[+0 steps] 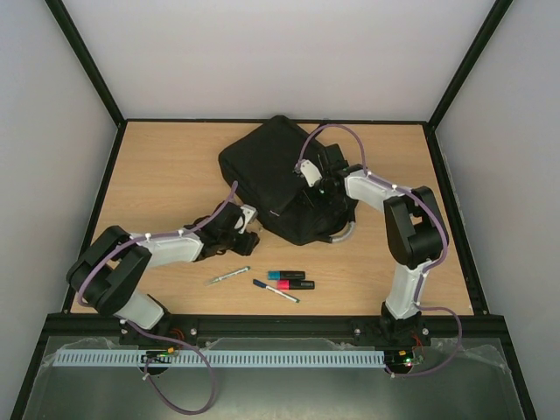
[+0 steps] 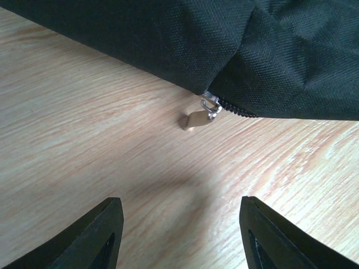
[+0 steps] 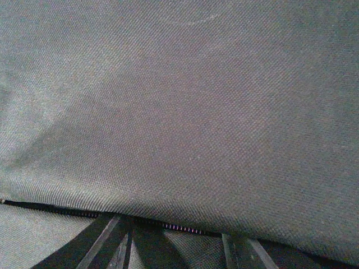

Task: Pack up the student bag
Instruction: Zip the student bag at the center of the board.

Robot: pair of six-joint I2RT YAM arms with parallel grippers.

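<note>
The student bag point(image 1: 280, 171) is a large black backpack lying flat at the back middle of the table. My left gripper point(image 1: 251, 229) is open and empty, low over the wood just short of the bag's near left edge. In the left wrist view the bag's fabric point(image 2: 168, 39) fills the top, and a tan zipper pull point(image 2: 196, 117) hangs at its edge ahead of the left gripper point(image 2: 179, 224). My right gripper point(image 1: 319, 185) rests on top of the bag. In its wrist view its fingers point(image 3: 106, 241) stand apart, tips tucked under a fabric flap point(image 3: 179, 112) beside zipper teeth point(image 3: 179, 227).
On the wood in front of the bag lie a silver pen point(image 1: 227, 276), a dark blue pen point(image 1: 276, 290), a teal highlighter point(image 1: 286, 275) and a red highlighter point(image 1: 296, 284). A grey handle loop point(image 1: 343, 232) sticks out at the bag's near right. Black frame rails edge the table.
</note>
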